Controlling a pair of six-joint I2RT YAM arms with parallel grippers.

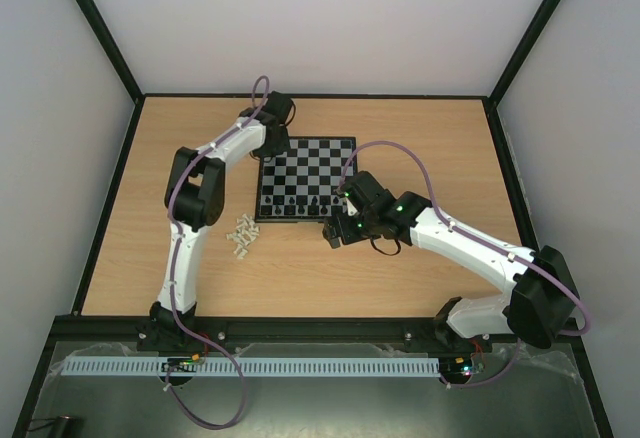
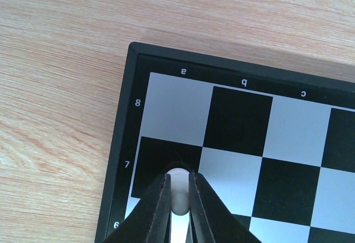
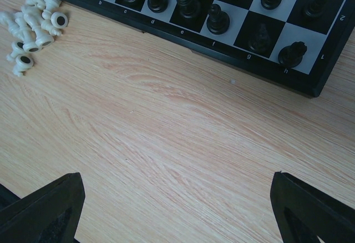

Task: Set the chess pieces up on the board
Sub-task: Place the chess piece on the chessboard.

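Note:
The board (image 1: 306,178) lies at the table's middle, with black chess pieces (image 1: 300,204) standing along its near rows. In the left wrist view my left gripper (image 2: 178,183) is shut on a cream-white piece (image 2: 179,190), held over the board's corner (image 2: 126,115) by the squares marked 7 and 8. A heap of cream-white pieces (image 1: 242,237) lies on the wood off the board's near left corner. My right gripper (image 1: 336,235) stands open over bare wood just near of the board, nothing between its fingers (image 3: 44,209). The black pieces (image 3: 217,20) show at the top of its view.
The wooden table (image 1: 300,278) is walled by a black frame and pale panels. The cream-white heap (image 3: 30,26) lies left of the right gripper. A purple cable loops over each arm.

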